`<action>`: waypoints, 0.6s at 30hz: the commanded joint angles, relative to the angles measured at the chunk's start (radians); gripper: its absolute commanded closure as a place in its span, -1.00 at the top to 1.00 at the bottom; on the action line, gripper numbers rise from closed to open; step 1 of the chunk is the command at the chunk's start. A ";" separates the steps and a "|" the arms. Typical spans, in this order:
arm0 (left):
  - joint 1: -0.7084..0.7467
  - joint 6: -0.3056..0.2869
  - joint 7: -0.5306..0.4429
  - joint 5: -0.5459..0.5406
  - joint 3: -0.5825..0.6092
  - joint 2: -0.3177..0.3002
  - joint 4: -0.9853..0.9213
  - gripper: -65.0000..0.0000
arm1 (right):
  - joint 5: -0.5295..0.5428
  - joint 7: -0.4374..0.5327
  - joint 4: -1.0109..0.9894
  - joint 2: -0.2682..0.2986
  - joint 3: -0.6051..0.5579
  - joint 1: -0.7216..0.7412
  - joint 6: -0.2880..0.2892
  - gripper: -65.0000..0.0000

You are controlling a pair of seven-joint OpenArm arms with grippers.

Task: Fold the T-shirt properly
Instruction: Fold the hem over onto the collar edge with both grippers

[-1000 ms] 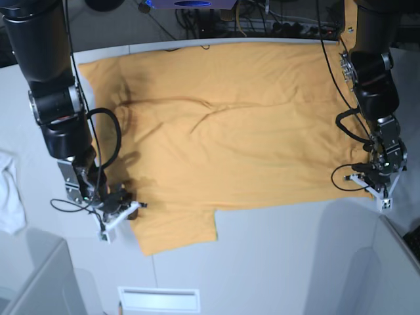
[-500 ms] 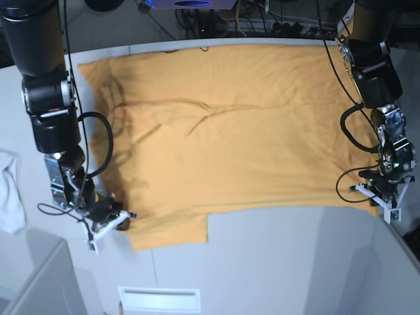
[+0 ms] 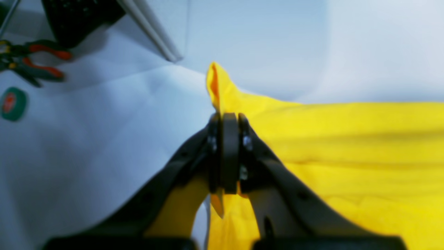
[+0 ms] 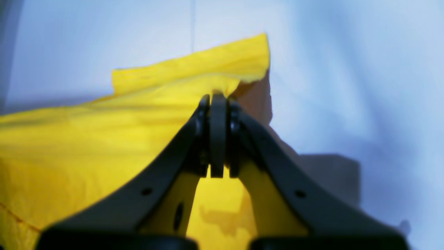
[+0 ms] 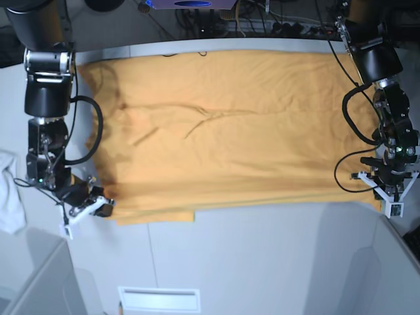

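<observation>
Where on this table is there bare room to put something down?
The widest bare stretch is the pale table nearer the camera, below the T-shirt's near edge, between the two grippers. A narrower strip runs beside the white cloth at the picture's left. The far half is covered by the shirt, with cables behind it.

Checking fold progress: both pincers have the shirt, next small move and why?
Probably lift both near corners and carry them toward the far edge: the left pincer and right pincer are each shut on the T-shirt, which lies spread flat.
</observation>
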 commanded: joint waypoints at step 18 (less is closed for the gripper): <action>0.204 -0.098 0.188 0.010 -0.138 0.036 0.382 -1.00 | 0.021 -0.325 0.539 -0.043 0.339 -0.242 0.004 -1.00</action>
